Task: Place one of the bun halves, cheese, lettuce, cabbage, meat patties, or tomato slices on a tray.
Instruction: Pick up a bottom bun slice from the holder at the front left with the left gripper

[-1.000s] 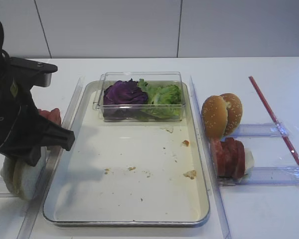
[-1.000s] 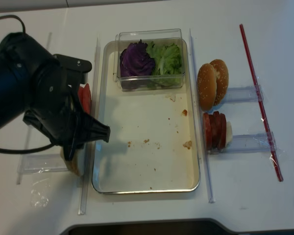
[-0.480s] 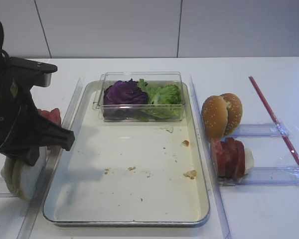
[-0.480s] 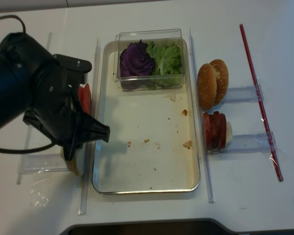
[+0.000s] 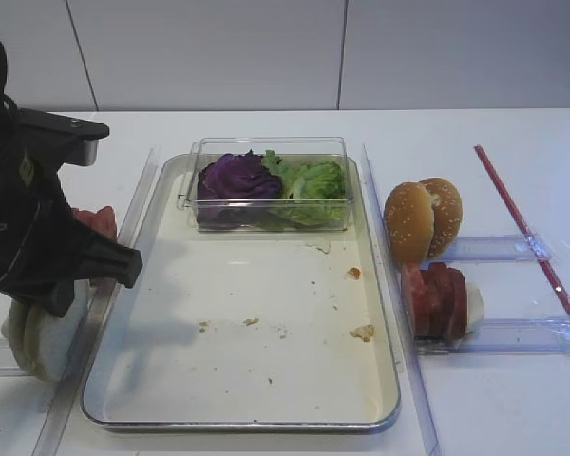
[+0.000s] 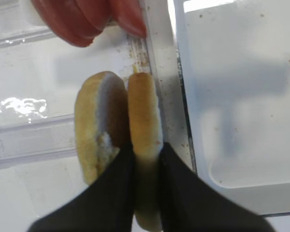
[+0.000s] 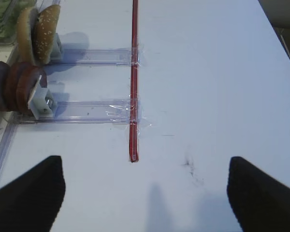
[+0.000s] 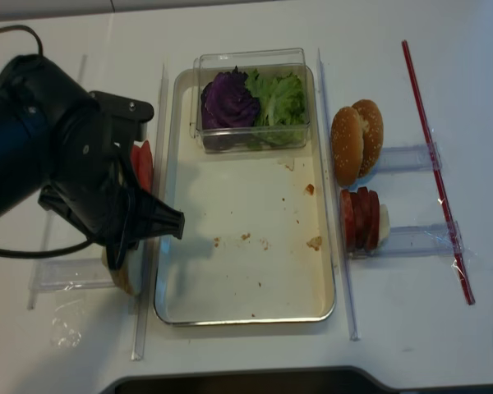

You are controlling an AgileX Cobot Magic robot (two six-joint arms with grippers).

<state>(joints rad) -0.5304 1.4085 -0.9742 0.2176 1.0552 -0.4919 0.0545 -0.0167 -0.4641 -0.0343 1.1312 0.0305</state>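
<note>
The left gripper (image 6: 146,159) is seen closed on one of the bun halves (image 6: 144,121), the pale disc standing on edge and pinched between the two dark fingers (image 6: 117,193). The grasp step is judged complete; a lift clear of the holder is called for next, followed by a carry sideways over the silver rim. A second bun half (image 6: 94,125) stands touching the held one, on the side away from the tray (image 6: 241,125), which lies just beside the gripper. Farther off, cabbage (image 5: 236,177) and lettuce (image 5: 312,179) sit in a clear box (image 5: 266,147) at the tray's far end. The right gripper (image 7: 145,193) hovers with jaws wide apart, holding nothing.
</note>
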